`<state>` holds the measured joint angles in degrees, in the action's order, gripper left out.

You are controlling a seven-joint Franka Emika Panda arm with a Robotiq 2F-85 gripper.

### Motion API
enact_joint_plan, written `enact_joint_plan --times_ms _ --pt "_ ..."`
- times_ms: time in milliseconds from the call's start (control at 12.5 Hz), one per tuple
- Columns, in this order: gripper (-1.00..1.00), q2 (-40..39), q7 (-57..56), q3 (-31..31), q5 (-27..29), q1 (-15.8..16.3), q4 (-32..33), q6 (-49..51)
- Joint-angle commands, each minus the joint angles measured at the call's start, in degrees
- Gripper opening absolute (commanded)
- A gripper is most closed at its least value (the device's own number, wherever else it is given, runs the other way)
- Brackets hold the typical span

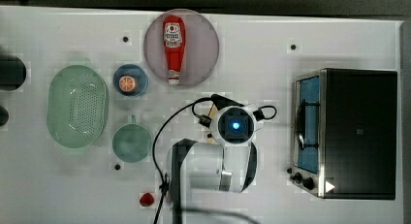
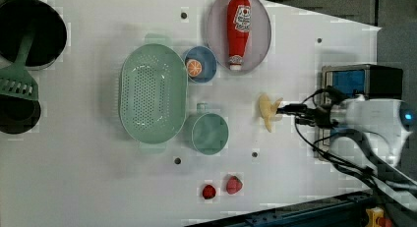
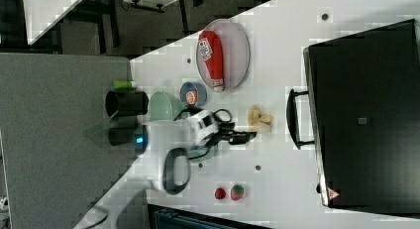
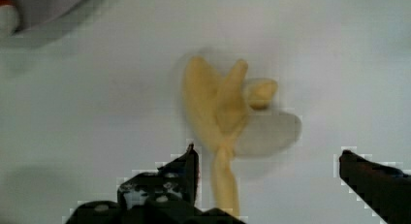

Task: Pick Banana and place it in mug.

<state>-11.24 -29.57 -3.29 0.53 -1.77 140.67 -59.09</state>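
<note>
The banana is pale yellow with splayed peel flaps and lies on the white table. It is also visible in the left view and the right view. My gripper hangs above it, open, the two black fingers set wide apart with the banana's stem end between them and clear of both. In the left view the gripper sits at the banana's right edge. The teal mug stands empty, off to the top view's left of my arm.
A ketchup bottle lies on a grey plate. A mint colander and a blue bowl with an orange slice sit beside the mug. A toaster oven stands at the top view's right. Two strawberries lie near the table edge.
</note>
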Motion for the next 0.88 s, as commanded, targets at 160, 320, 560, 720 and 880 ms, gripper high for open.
enact_joint_plan --times_ms 160,320,560,720,880 --pt "1.00 -5.60 -5.76 -0.06 -1.00 0.42 1.45 -7.93" --pt "1.00 -8.23 -5.75 0.35 -0.95 0.45 1.42 -10.94" --pt "1.00 -9.53 -5.28 1.07 -0.87 0.46 1.50 -11.59" --pt "0.43 -9.59 -5.20 1.35 -0.87 0.46 1.39 -12.20" --pt "-0.04 -9.59 -5.21 1.32 -0.87 0.40 1.59 -12.12"
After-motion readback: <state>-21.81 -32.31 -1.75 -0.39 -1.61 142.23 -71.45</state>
